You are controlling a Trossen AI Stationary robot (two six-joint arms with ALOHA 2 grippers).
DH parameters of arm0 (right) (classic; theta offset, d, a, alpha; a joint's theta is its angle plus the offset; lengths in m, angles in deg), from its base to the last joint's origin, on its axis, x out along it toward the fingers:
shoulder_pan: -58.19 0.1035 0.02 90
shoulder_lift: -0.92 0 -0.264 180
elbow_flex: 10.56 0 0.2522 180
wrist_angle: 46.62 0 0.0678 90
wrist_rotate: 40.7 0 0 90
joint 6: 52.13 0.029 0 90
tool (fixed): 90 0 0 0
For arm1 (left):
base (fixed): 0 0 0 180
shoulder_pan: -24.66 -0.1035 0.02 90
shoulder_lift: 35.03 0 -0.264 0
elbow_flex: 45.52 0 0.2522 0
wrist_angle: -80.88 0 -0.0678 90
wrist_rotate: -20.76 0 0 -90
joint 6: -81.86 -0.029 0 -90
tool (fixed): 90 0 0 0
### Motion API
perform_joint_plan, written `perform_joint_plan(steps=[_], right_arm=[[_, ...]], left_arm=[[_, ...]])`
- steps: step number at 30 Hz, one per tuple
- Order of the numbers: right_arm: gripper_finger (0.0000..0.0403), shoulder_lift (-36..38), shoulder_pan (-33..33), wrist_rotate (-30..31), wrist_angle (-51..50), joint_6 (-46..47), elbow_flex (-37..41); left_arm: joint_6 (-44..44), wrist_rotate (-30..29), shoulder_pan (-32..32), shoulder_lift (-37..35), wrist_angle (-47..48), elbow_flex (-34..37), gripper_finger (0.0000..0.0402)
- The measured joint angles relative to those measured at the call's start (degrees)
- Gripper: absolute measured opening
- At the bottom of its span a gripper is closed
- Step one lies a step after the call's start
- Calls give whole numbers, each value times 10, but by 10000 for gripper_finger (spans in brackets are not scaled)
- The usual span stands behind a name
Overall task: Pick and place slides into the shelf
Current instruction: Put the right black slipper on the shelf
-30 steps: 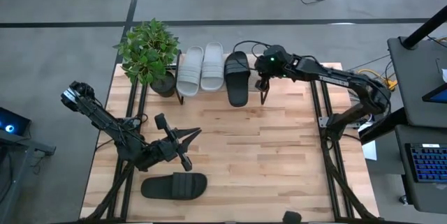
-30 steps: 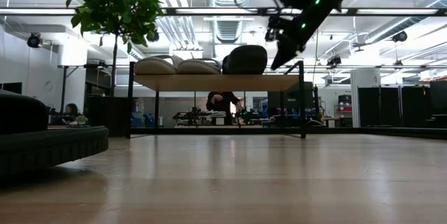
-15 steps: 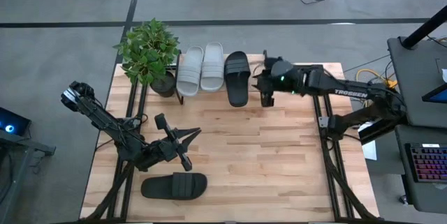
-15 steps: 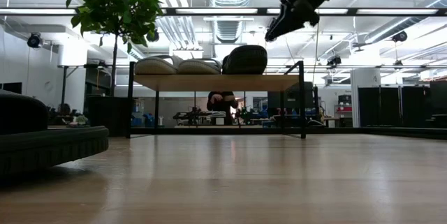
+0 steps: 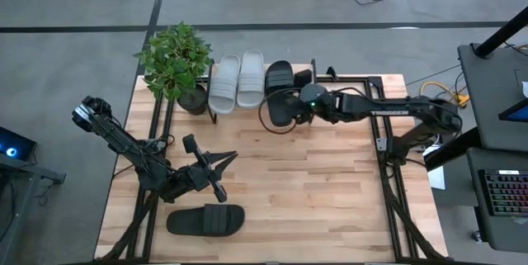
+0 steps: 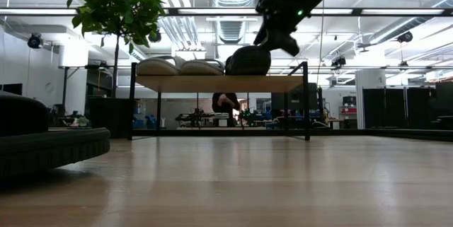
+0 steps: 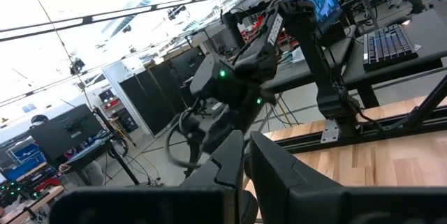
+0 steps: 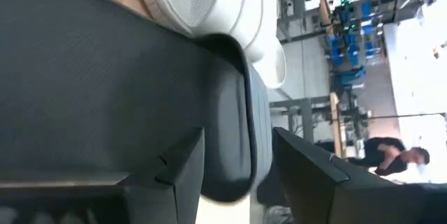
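Four slides show in the high view: two light grey slides [image 5: 236, 80] and one black slide [image 5: 280, 90] side by side on the shelf [image 5: 216, 117] at upper centre, and a second black slide [image 5: 206, 220] alone on the tabletop [image 5: 313, 182] at lower left. Each is an open-toe slip-on with one wide strap. The right gripper [image 5: 286, 106] hovers over the shelved black slide with its fingers parted around the slide's end, not clamping it, while the left gripper [image 5: 221, 174] sits clenched and empty high above the tabletop near the loose black slide.
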Motion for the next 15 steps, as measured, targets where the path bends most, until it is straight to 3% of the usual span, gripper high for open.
perform_joint_plan(steps=[4, 15], right_arm=[[151, -25, -8, 4, 49, -26, -2], [137, -67, -46, 4, 46, -29, -32]], left_arm=[[0, 0, 0, 0, 0, 0, 11], [0, 0, 0, 0, 0, 0, 11]])
